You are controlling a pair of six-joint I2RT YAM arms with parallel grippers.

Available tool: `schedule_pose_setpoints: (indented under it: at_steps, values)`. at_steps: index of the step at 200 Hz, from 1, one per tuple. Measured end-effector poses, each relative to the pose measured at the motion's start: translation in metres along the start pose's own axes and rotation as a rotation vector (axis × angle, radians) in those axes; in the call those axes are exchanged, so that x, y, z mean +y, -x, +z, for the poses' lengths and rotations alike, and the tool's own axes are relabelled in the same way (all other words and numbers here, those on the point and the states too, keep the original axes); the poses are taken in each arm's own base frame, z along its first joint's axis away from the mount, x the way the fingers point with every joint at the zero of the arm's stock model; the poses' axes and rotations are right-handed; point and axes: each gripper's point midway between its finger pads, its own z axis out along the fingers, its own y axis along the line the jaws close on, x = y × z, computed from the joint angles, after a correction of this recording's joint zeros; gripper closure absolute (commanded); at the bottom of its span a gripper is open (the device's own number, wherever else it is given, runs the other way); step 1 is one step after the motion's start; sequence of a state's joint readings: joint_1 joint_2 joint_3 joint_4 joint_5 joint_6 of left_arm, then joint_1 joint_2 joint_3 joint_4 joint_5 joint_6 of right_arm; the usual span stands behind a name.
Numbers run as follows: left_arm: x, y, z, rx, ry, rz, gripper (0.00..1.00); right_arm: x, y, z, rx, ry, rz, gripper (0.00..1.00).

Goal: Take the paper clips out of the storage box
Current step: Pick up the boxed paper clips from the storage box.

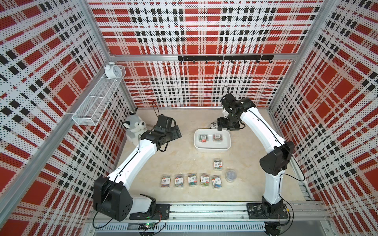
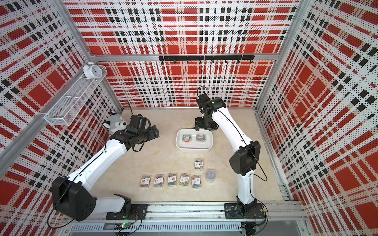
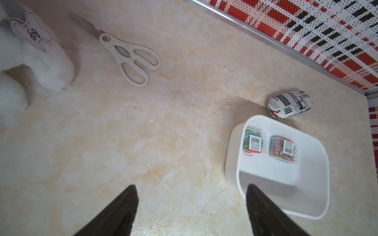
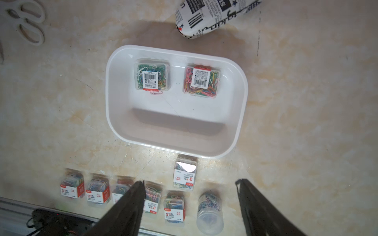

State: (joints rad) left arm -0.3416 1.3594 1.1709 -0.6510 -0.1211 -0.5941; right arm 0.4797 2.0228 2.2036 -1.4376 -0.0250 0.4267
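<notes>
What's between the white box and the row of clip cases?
A single paper clip case sits there, apart from both; both top views show it.

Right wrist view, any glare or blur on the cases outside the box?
Right wrist view: a white glare patch blanks part of the lone case beside the storage box; the row of cases looks soft. In a top view that case shows no glare.

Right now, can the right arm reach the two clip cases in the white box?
Probably yes: the right arm hangs over the storage box's far rim, jaws open, nothing covering the greenish case or the pinkish case.
</notes>
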Motion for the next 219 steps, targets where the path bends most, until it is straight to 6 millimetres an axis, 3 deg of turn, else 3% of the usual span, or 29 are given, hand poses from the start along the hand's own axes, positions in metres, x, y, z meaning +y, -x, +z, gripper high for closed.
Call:
schedule_pose_setpoints:
  at_steps: [51, 77, 106, 158, 219]
  values:
    - [-0.005, -0.006, 0.004, 0.015, -0.002, 0.007, 0.15, -0.004, 0.033, 0.033, -0.009, 0.056, -0.074, 0.32]
    - [-0.007, -0.006, 0.006, 0.015, -0.006, 0.009, 0.16, -0.007, 0.04, 0.044, -0.011, 0.05, -0.087, 0.32]
    - [-0.011, -0.004, 0.007, 0.012, -0.017, 0.011, 0.16, -0.007, 0.036, 0.063, 0.006, 0.037, -0.089, 0.28]
    - [-0.013, -0.004, 0.008, 0.015, -0.025, 0.015, 0.15, -0.018, 0.01, 0.103, 0.11, -0.03, 0.031, 0.16]
    - [-0.013, -0.004, 0.008, 0.015, -0.027, 0.017, 0.15, -0.016, 0.011, 0.133, 0.132, -0.073, 0.163, 0.11]
